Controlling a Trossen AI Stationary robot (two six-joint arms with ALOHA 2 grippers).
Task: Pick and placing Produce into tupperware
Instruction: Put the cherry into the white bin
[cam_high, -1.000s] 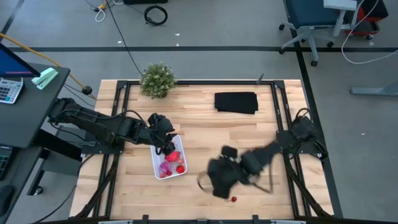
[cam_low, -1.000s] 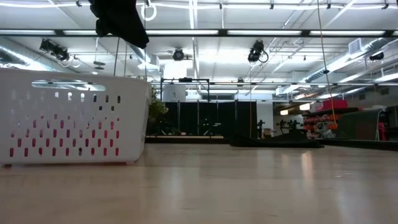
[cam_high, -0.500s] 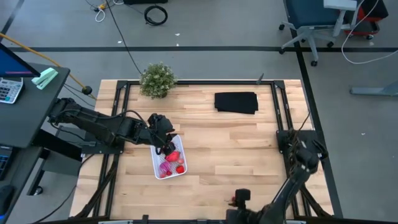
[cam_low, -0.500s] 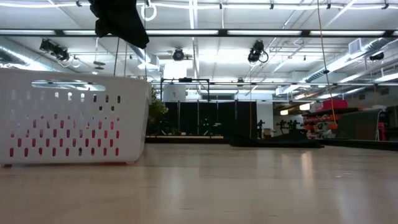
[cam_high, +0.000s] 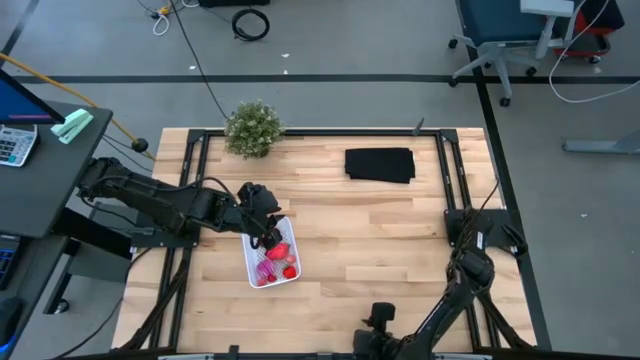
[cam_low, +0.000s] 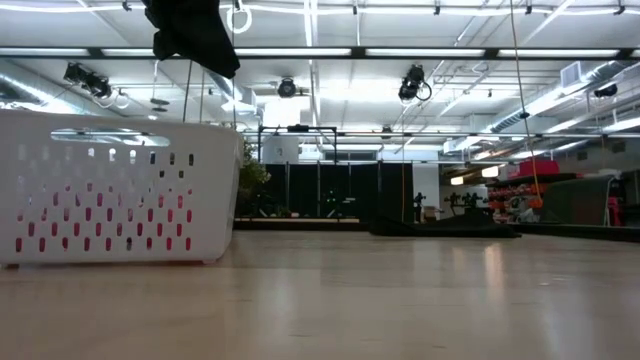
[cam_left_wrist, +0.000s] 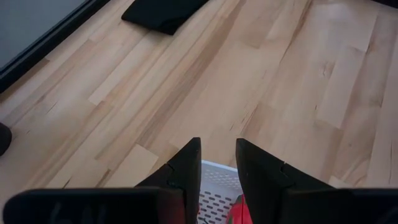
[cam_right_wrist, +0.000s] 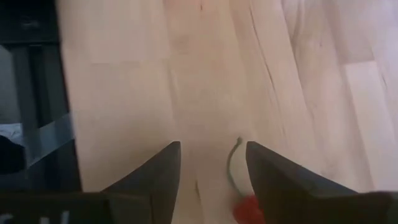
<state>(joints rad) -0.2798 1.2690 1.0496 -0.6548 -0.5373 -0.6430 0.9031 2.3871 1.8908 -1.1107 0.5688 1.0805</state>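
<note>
The white tupperware stands at the table's left of centre and holds several red pieces and a magenta one. It also shows in the low view. My left gripper hangs over its far end, slightly open and empty. My right gripper is open, low at the table's near edge. A small red piece with a green stem lies on the wood between its fingers; I cannot tell whether they touch it.
A bushy green plant stands at the far left corner. A flat black cloth lies at the far right. The table's near edge and dark frame are just beside my right gripper. Bare wood lies between the tupperware and the right arm.
My right gripper has swung fast from the middle of the table toward the near edge and now sits low over the small red piece there. My left gripper and the tupperware have kept still.
</note>
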